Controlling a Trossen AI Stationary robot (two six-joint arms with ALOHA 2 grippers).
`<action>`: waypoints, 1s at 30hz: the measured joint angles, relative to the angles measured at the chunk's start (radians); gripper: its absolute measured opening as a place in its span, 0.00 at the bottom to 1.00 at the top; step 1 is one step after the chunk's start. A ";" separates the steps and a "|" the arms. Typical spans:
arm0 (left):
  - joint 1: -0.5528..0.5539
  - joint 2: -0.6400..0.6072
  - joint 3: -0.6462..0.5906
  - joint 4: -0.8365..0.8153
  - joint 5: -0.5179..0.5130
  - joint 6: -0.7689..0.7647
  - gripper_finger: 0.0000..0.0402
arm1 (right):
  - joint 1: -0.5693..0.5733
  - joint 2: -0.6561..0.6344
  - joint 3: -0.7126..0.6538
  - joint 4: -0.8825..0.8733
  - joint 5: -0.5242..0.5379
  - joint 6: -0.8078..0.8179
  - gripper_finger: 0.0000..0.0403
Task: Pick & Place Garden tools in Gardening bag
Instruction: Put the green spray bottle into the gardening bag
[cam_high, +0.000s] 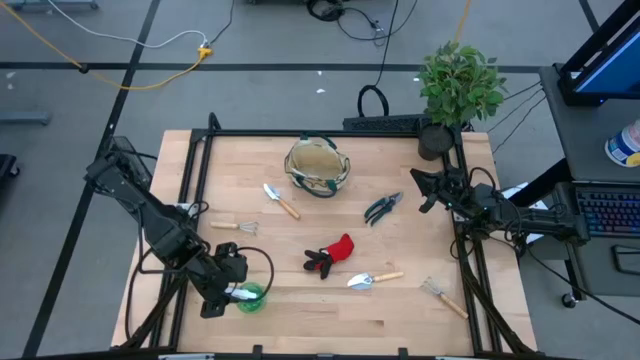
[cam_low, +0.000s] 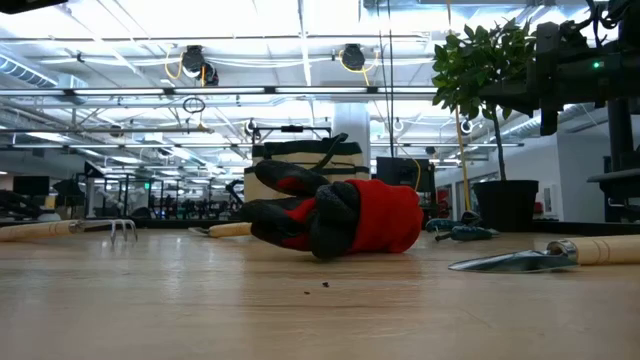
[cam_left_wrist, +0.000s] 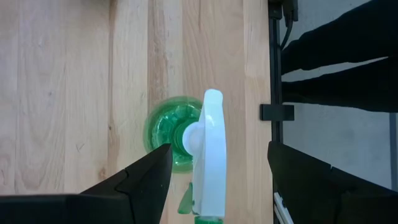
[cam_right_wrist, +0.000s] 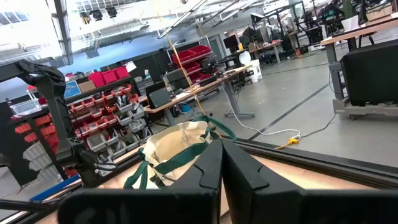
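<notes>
Two jaws — left gripper (cam_left_wrist: 217, 180) wide around green-white spray bottle (cam_left_wrist: 205, 155), right gripper (cam_right_wrist: 222, 165) closed, empty.

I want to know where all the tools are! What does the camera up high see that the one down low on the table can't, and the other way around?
Only the high view shows the green spray bottle under the left pincer and the shears' shape. Only the low view shows the ceiling lights beyond the table. Both show the red-black glove, the gardening bag, the trowel and the potted plant.
</notes>
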 joint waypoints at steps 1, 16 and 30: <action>-0.003 -0.001 0.000 0.001 0.000 0.000 0.67 | 0.000 0.000 0.000 0.000 0.000 0.000 0.01; -0.018 0.065 0.000 -0.010 0.048 0.035 0.67 | 0.000 0.000 0.000 0.000 0.000 -0.026 0.01; -0.017 0.105 0.000 -0.004 0.042 0.007 0.67 | 0.000 0.000 0.000 0.000 0.000 -0.026 0.01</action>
